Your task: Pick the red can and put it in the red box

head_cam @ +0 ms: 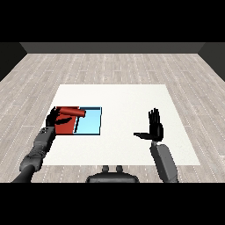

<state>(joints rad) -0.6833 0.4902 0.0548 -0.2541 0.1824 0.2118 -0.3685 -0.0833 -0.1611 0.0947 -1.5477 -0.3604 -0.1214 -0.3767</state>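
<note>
Over the red tray (66, 127), the left hand (53, 117) curls around a red can (71, 112) lying sideways, its long axis pointing right toward the light blue tray (90, 125); the right hand (154, 127) spreads open.

I can't make out whether the left hand (52, 117) fingers wrap the red can (71, 113) or just lie against it. Beneath those fingers and the can, much of the red tray (67, 128) is covered from me.
</note>
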